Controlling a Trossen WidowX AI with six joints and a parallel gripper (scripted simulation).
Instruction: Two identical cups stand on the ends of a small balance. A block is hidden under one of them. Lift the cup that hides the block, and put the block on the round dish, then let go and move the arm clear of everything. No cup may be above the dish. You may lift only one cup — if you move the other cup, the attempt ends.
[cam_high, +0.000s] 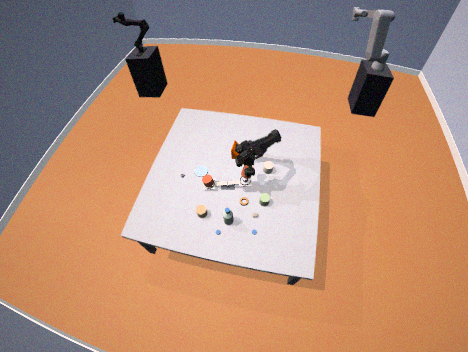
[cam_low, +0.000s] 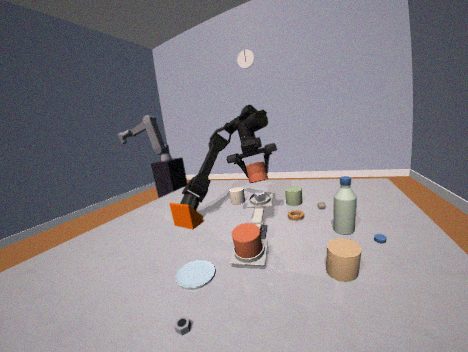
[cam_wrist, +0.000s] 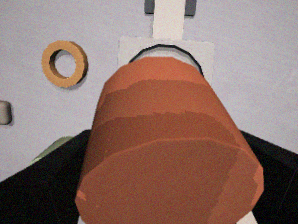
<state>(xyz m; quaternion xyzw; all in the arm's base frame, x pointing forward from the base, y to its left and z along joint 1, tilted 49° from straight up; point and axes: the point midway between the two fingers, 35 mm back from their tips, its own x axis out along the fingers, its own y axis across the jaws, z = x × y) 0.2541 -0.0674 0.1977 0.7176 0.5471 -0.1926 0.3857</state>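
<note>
Above the balance's far pan (cam_low: 269, 201), the tool (cam_low: 257, 167) pinches a red cup (cam_low: 257, 172) (cam_wrist: 170, 150).

A pale gray, four-sided table (cam_high: 292, 245) (cam_low: 125, 310) (cam_wrist: 30, 25) carries a small white balance (cam_high: 227, 184) (cam_low: 257, 215) (cam_wrist: 168, 20). A light blue round dish (cam_high: 201, 171) (cam_low: 195, 274) lies flat near one end of it, with a dark hex nut (cam_high: 182, 175) (cam_low: 183, 326) farther out. Near the balance's other end stand a cream cylinder (cam_high: 268, 167) (cam_low: 237, 196) and a green cylinder (cam_high: 264, 199) (cam_low: 293, 196) (cam_wrist: 57, 147), on opposite sides of its line. An orange-brown ring (cam_high: 240, 201) (cam_low: 296, 218) (cam_wrist: 47, 64) lies between the green cylinder and the balance; a small grayish-tan lump (cam_high: 255, 215) (cam_low: 321, 205) (cam_wrist: 4, 112) rests nearby. A blue-capped green bottle (cam_high: 228, 217) (cam_low: 344, 210) stands upright near a tan cylinder (cam_high: 201, 211) (cam_low: 343, 260). Toward one edge lie two blue discs, one nearer the bottle (cam_high: 218, 232) (cam_low: 380, 238).
</note>
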